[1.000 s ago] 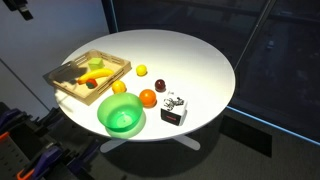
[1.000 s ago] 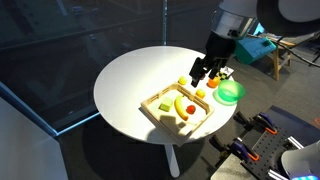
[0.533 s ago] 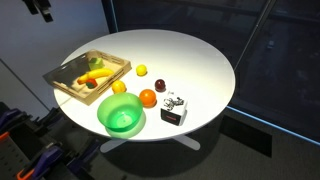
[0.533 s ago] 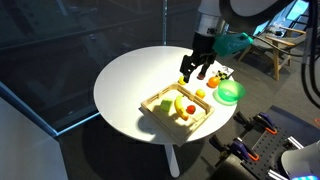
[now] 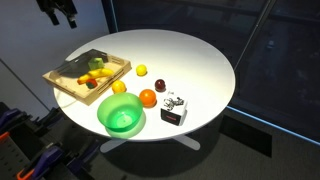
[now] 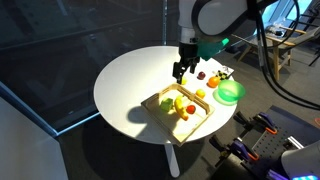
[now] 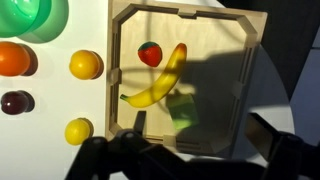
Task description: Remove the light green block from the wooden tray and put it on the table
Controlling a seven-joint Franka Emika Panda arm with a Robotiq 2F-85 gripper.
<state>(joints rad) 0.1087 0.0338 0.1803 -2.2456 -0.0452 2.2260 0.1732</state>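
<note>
One tiny thing to grab here: the light green block point(image 7: 183, 113) sits inside the wooden tray point(image 7: 112, 70), near the wall closest to the wrist camera. It's just beside the banana point(image 7: 160, 80) and in the arm's shadow. The gripper point(image 6: 179, 72) hovers above the tray, jaws spread wide with nothing in them. My guess is the block is light and rigid with flat sides, so not fragile, maybe a bit slick. I'd pinch it across two opposite flat faces, fingers turned so neither lands on the banana, then set it on the white table point(image 5: 185, 55).
</note>
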